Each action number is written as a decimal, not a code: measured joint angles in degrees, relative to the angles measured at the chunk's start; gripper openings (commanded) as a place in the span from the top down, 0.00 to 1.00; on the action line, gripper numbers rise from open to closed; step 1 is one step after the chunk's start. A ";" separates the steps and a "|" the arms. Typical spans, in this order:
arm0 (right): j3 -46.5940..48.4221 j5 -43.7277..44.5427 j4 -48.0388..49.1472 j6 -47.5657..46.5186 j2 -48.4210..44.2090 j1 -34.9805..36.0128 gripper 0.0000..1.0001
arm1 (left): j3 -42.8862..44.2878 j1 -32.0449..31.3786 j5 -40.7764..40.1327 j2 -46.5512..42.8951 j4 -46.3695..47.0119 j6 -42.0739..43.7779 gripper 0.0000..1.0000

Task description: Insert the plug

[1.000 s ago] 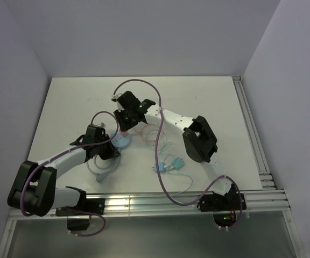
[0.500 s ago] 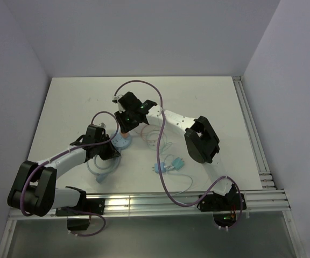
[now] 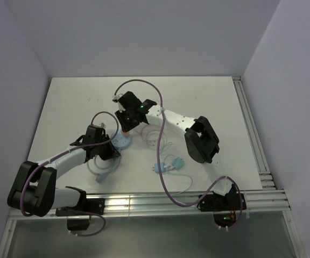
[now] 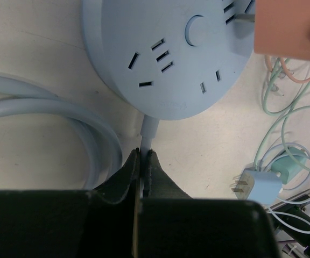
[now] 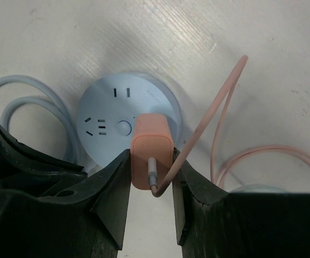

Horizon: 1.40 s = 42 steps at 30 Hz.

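- The left arm's fingers (image 4: pixel 127 174) are pinched together on the pale blue cord (image 4: pixel 149 128) just where it leaves the socket hub. This pins the hub to the desk (image 3: pixel 69 107).
- The rest of that cord loops away on the desk to the left of the fingers.
- The round blue socket hub (image 4: pixel 171 59) lies flat, face up, with its button in the middle and several slot sets free.
- The orange plug (image 5: pixel 151 144), the task's thing, is held over the hub's face beside the button. In the left wrist view a bare metal prong shows between its body and a slot, so I judge it is not yet seated.
- The right arm's fingers (image 5: pixel 114 185) clamp the plug by its two sides, with its orange cable (image 5: pixel 214 113) trailing off to the right.
- A spare blue plug (image 4: pixel 258 186) lies well apart on the desk and plays no part.
- The step in hand looks like the insertion itself. The next move calls for lining the prongs up squarely with their slots, then pushing straight down until the body meets the hub, while the left grip stops the hub sliding or tipping.
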 measured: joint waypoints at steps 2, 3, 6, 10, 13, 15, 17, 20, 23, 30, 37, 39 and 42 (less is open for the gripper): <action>0.52 0.61 -0.33 -0.22 0.24 0.00 1.00 | -0.09 0.00 0.00 -0.07 0.07 0.00 1.00; 0.79 0.90 -0.48 -0.37 0.35 0.00 1.00 | -0.09 0.00 0.00 -0.09 0.07 0.00 1.00; 1.16 1.20 -0.74 -0.63 0.66 0.00 1.00 | -0.22 0.00 0.00 -0.28 0.15 0.00 1.00; 2.14 1.07 -0.87 -0.90 1.27 0.02 1.00 | -0.31 0.00 0.02 -0.31 0.26 0.00 1.00; 2.19 0.79 -0.81 -0.90 1.31 0.02 1.00 | -0.31 0.00 0.02 -0.33 0.26 0.00 1.00; 2.19 0.76 -0.81 -0.87 1.33 0.07 1.00 | -0.31 0.00 0.00 -0.37 0.24 0.00 1.00; 2.19 0.76 -0.81 -0.87 1.36 0.13 1.00 | -0.31 0.00 -0.02 -0.39 0.24 0.00 1.00; 2.08 0.76 -0.68 -0.85 1.36 0.28 1.00 | -0.31 0.00 -0.02 -0.39 0.24 0.00 1.00; 1.73 0.83 -0.26 -0.63 1.36 0.52 1.00 | -0.31 0.00 0.00 -0.39 0.22 -0.02 1.00; 1.46 1.03 -0.09 0.48 1.31 0.66 1.00 | -0.31 0.00 -0.02 -0.39 0.15 -0.02 1.00; -1.16 1.18 1.36 0.85 -0.37 0.66 1.00 | -0.33 0.00 -0.02 -0.79 -0.35 0.00 1.00; -1.14 1.16 1.31 0.96 -0.48 0.66 1.00 | -0.61 0.00 0.04 -1.18 -0.17 0.15 0.70; -0.90 1.11 0.74 1.01 -0.52 0.66 1.00 | -2.40 0.00 0.13 -4.81 0.04 -0.24 0.28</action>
